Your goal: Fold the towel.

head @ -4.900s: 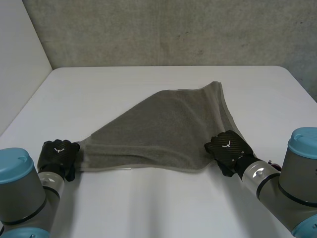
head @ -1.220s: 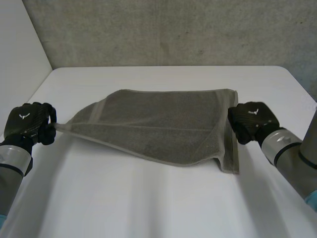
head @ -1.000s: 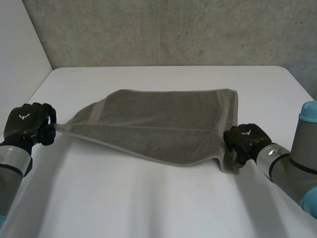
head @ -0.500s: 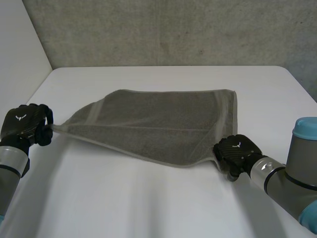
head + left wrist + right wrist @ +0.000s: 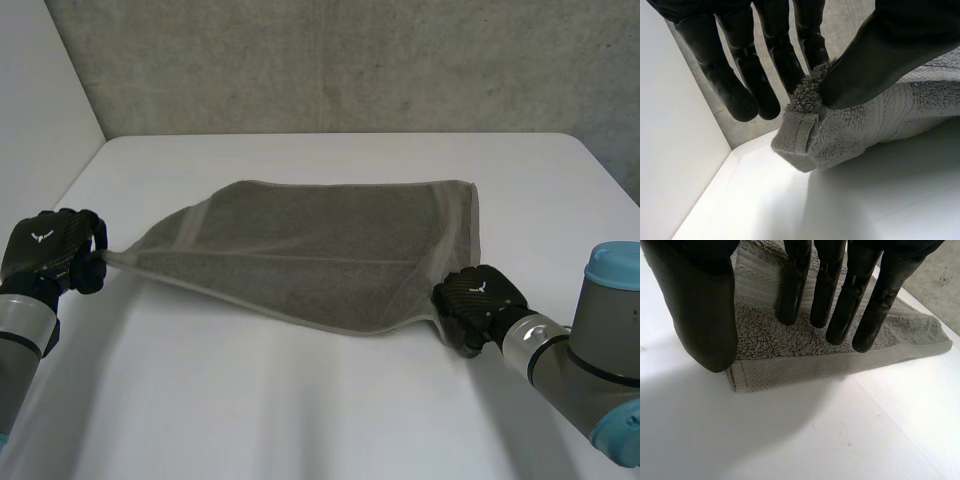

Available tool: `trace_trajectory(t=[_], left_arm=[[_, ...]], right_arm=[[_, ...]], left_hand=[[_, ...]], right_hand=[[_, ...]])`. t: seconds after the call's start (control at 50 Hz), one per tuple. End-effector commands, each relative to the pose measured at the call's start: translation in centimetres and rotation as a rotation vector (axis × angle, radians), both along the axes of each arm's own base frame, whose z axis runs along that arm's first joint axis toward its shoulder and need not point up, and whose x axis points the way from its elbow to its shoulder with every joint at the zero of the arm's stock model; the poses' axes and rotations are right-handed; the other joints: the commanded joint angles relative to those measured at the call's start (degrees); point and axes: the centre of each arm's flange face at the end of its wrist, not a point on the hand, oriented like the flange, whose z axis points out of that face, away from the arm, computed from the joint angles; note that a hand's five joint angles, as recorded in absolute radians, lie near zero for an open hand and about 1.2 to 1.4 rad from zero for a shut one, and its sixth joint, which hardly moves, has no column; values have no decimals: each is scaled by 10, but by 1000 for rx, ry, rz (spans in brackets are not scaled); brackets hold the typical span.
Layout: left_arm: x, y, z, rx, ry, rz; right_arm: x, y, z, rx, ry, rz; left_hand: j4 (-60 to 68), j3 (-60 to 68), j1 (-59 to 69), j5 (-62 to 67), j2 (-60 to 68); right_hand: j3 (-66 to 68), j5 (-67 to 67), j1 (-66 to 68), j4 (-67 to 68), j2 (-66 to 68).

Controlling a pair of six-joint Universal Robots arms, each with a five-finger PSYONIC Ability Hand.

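The grey terry towel [image 5: 330, 250] lies loosely doubled on the white table [image 5: 300, 420]. The left hand [image 5: 55, 252] pinches one corner, while the right hand [image 5: 478, 300] holds straight fingers over another, gripping nothing. To my eye, squaring up remains.

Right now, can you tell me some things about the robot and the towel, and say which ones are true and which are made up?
1. The left hand pinches a corner of the towel. True.
2. The towel is bright red. False: it is grey-brown.
3. The right hand has straight fingers over the towel's near corner. True.
4. The towel is rolled into a ball. False: it is spread out over the white table.
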Motion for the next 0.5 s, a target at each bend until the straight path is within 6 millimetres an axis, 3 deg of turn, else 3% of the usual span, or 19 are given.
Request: trace_trajectory(t=[0.02,0.5], left_arm=[[0,0,0,0,0,-1],[0,0,0,0,0,-1]], right_arm=[[0,-3,-1,-9,-2,-1],[-1,-11,3,-59,0,-12]], left_hand=[[-65,-84,-27,-149,-55],[-65,-84,-27,-149,-55]], right_hand=[[24,12,22,22,26],[76,64,75,74,78]])
